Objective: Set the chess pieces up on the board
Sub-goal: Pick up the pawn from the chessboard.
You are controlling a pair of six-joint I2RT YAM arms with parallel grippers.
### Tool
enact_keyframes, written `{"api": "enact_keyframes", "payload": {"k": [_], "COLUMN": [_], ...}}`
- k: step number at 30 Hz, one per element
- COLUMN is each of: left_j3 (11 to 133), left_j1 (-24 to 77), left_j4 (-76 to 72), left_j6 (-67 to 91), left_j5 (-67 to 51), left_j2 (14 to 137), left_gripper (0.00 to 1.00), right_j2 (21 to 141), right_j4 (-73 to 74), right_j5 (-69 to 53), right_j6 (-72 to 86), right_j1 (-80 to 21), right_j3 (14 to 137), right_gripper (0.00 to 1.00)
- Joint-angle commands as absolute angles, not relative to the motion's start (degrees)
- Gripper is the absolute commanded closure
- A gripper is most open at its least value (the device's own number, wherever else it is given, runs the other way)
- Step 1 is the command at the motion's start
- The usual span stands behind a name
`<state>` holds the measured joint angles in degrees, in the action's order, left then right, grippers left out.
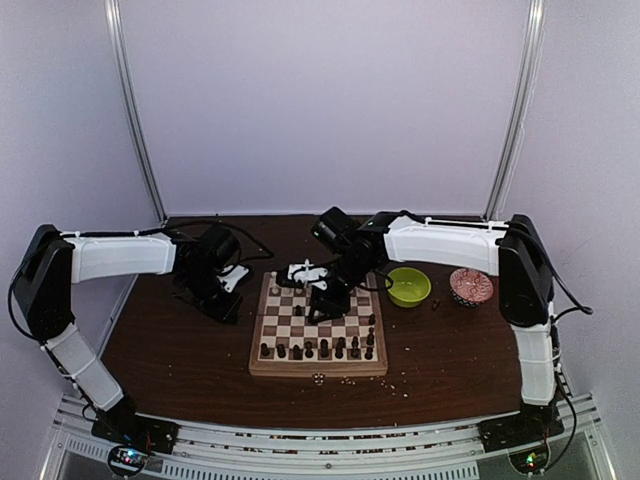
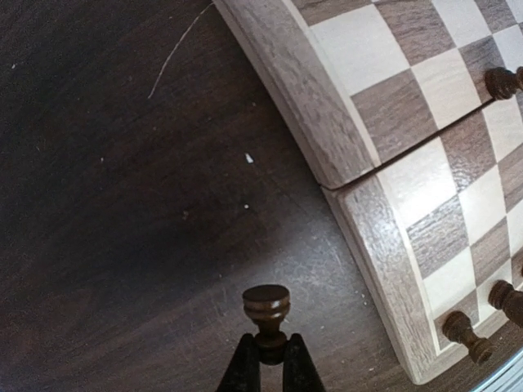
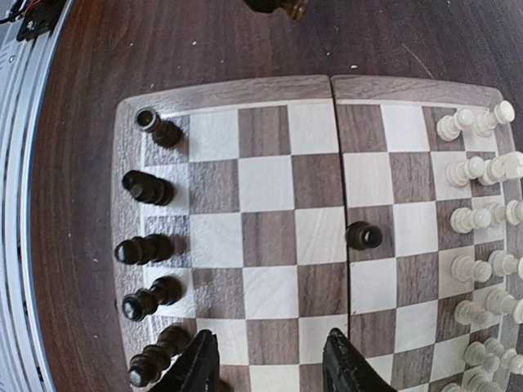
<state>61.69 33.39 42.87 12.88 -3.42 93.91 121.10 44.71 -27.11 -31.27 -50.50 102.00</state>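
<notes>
1. Square wooden chessboard (image 1: 318, 368), with cream and dark brown checks and a light tan rim: lies flat on the dark brown wooden table (image 1: 180, 350), between the two arms.
2. Left gripper (image 2: 270, 349): hangs above bare table just off the board's left rim. Its two black fingers are closed on the head of a small dark brown turned chess piece (image 2: 266, 302), whose wide flat base points away from the wrist.
3. Right gripper (image 3: 270, 363): hangs over the board with its jaws apart. Nothing is held, and only checks show in the gap.
4. Dark brown pieces (image 3: 147, 249): stand along the board's near edge.
5. Lone dark brown pawn (image 3: 364, 236): stands by itself on a dark square near the board's middle, beside the centre seam.
6. Cream-white pieces (image 3: 478, 216): crowd the far rows of the board.
7. Lime-green bowl (image 1: 408, 287) and red patterned bowl (image 1: 471, 286): sit on the table to the right of the board, near each other but apart.
8. Pale crumbs (image 1: 318, 378): lie scattered on the table by the board's near rim.
</notes>
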Motion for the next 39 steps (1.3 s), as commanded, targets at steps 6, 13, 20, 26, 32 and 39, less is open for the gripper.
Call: {"api": "enact_keyframes", "payload": {"k": [6, 13, 20, 26, 32, 39], "left_j3": [62.69, 61.56, 61.11, 61.35, 61.28, 61.11], "left_j1": [31.63, 30.79, 30.76, 30.75, 30.83, 30.76], "left_j4": [39.10, 39.00, 38.97, 38.84, 38.79, 38.59], "left_j6": [12.02, 12.70, 12.83, 12.69, 12.58, 12.49], "left_j5": [-4.52, -3.56, -3.49, -4.03, -4.22, -4.64], "left_j2": [96.30, 95.32, 95.00, 95.01, 94.92, 94.83], "left_gripper": [0.93, 0.93, 0.93, 0.92, 0.92, 0.92], "right_j2": [124.48, 131.73, 134.80, 135.63, 136.00, 137.41], "right_j4": [46.12, 47.70, 48.28, 48.35, 47.82, 48.00], "right_j5": [-21.97, -21.79, -20.12, -20.73, -20.98, -19.52], "right_j6": [-29.56, -27.06, -25.80, -25.58, -24.86, -24.12], "right_j1": [-51.38, -51.34, -51.33, -51.33, -51.34, -51.28], "right_j3": [109.78, 117.67, 120.31, 119.92, 120.05, 120.94], "right_gripper": [0.56, 0.55, 0.56, 0.65, 0.71, 0.75]}}
